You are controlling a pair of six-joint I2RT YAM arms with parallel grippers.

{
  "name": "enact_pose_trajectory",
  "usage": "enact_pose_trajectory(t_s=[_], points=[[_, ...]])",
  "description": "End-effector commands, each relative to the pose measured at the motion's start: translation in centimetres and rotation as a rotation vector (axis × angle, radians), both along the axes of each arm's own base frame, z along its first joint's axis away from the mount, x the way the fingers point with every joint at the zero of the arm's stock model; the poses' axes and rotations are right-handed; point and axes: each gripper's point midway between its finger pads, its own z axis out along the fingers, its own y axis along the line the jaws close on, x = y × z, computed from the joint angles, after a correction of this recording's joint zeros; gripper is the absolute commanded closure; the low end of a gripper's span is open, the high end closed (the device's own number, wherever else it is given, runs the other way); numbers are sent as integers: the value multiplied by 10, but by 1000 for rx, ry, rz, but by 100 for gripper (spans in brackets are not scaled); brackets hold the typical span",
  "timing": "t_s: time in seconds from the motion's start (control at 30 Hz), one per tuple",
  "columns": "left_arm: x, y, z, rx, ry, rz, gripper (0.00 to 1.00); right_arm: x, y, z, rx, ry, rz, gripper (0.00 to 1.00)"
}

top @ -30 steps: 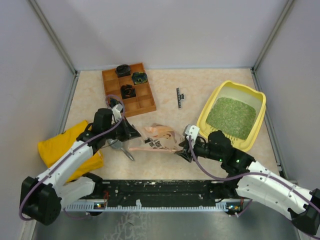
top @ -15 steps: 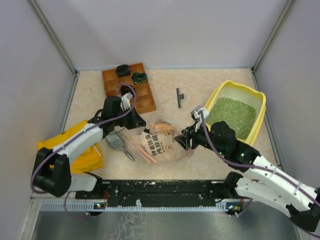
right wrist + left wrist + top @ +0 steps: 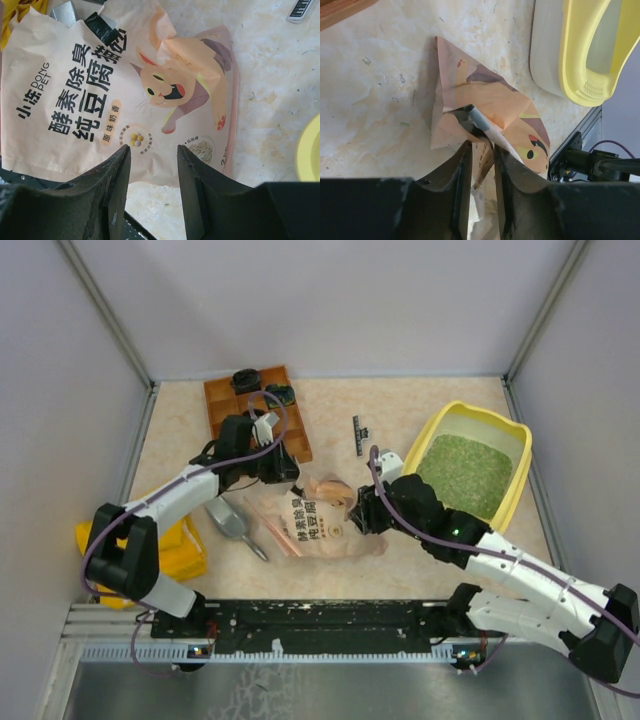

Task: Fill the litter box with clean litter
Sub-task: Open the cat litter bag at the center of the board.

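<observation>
Litter box (image 3: 478,414), a yellow tray with a raised rim, sat on the table (image 3: 400,405) at the far right. Clean litter (image 3: 465,472), fine green granules, covered most of its floor.

A pink printed pouch (image 3: 315,525) with a cartoon cat and Chinese lettering stood tilted up over the table at centre, well to the left of the box, between the two arms. The left gripper (image 3: 481,145) reached to the pouch's far left corner, near a strip of black tape. Its jaws stood a little apart with a fold of the pouch in the gap. Whether they pinched that fold could not be told.

The right gripper (image 3: 153,148) hung over the pouch's right edge, on the side nearer the box, with its jaws parted and nothing between them. The printed face showed through the gap.

A grey scoop (image 3: 232,525) lay just left of the pouch. A yellow cloth bag (image 3: 175,550) sat at the near left. A brown wooden compartment tray (image 3: 222,410) holding small dark objects stood at the far left.
</observation>
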Motion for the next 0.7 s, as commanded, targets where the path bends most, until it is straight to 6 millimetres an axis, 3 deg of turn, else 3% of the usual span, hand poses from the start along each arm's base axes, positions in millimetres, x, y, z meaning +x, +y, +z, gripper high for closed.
enact_pose_trajectory(t_s=[0.0, 0.27, 0.47, 0.67], points=[[-1, 6, 21, 48, -85, -52, 65, 7, 14, 23, 88, -17, -18, 58], [-38, 26, 13, 85, -1, -19, 55, 3, 19, 3, 87, 34, -5, 58], [-39, 55, 0, 126, 55, 91, 55, 2, 19, -18, 40, 84, -10, 59], [-36, 72, 12, 101, 42, 134, 49, 1, 18, -17, 41, 84, -10, 60]])
